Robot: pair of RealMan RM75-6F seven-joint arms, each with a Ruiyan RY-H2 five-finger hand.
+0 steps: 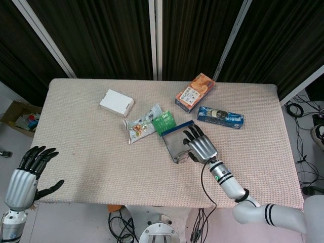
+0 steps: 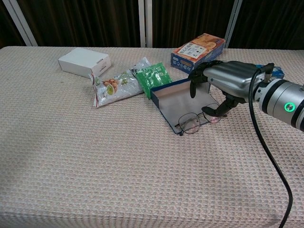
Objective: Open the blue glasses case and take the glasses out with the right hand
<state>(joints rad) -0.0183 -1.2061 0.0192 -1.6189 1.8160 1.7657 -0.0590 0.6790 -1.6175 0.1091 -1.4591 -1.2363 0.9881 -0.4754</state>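
Glasses case (image 2: 183, 102), blue-edged with a smooth grey lining, lies open and flat near the middle of the bench (image 1: 91, 152), whose cover is a pale, nubby woven cloth; in the chest view the case's long axis runs from its far-left corner by the green packet (image 2: 153, 77) toward its near-right edge. Over the right part of the case hovers the right hand (image 2: 223, 83), a silver metal shell with black fingers (image 2: 194, 85) drooping downward and spread apart, holding nothing; whether the thumb touches the frame is not clear. Its forearm reaches in from the right, a black cable looping off the wrist. Off the bench's near-left corner in the head view, the left hand (image 1: 24, 177) is upright, fingers fanned wide and empty. Thin wire-rimmed glasses (image 2: 198, 118) lie on the case's near edge, rounded lenses side by side along that edge, partly overhanging the cloth.
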